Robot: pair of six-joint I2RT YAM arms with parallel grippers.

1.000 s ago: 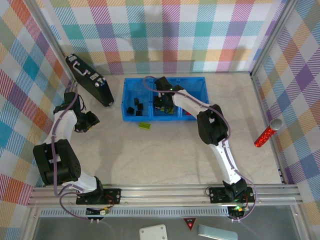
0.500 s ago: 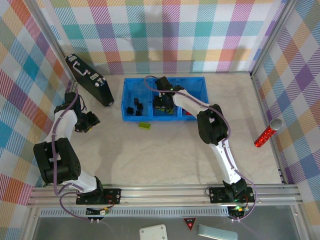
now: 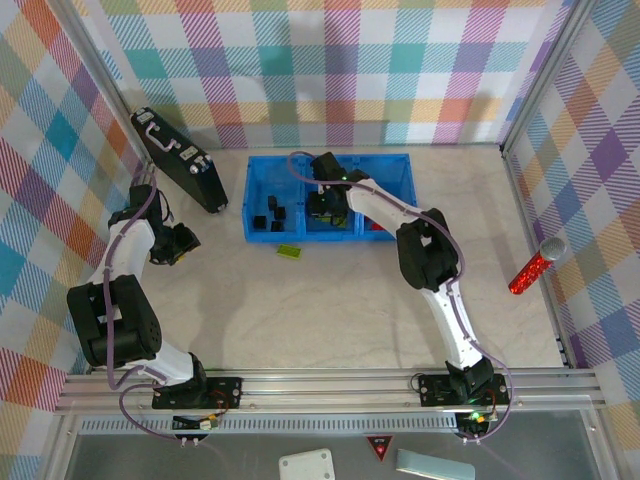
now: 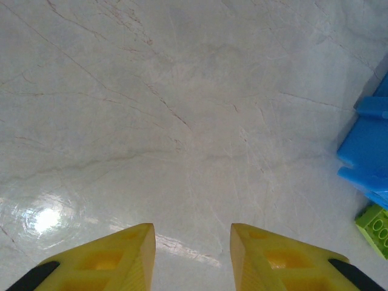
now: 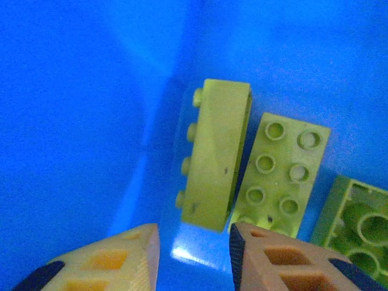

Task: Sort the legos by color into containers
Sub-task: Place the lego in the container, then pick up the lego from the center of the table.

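The right gripper [image 5: 194,242] hangs inside the middle compartment of the translucent blue rectangular plastic tray [image 3: 262,160], its fingers parted with nothing between them. In the right wrist view, a lime-green studded plastic brick lying on its side [image 5: 215,154] sits at 12 o'clock just beyond the fingertips. A flat lime-green eight-stud brick [image 5: 280,176] touches it at 1 o'clock.

The left gripper [image 4: 192,242] hovers over the pale marbled table [image 4: 157,109], also spread and empty. A loose lime-green brick [image 3: 290,251] lies on the table at its 3 o'clock, just beside the tray's near wall.
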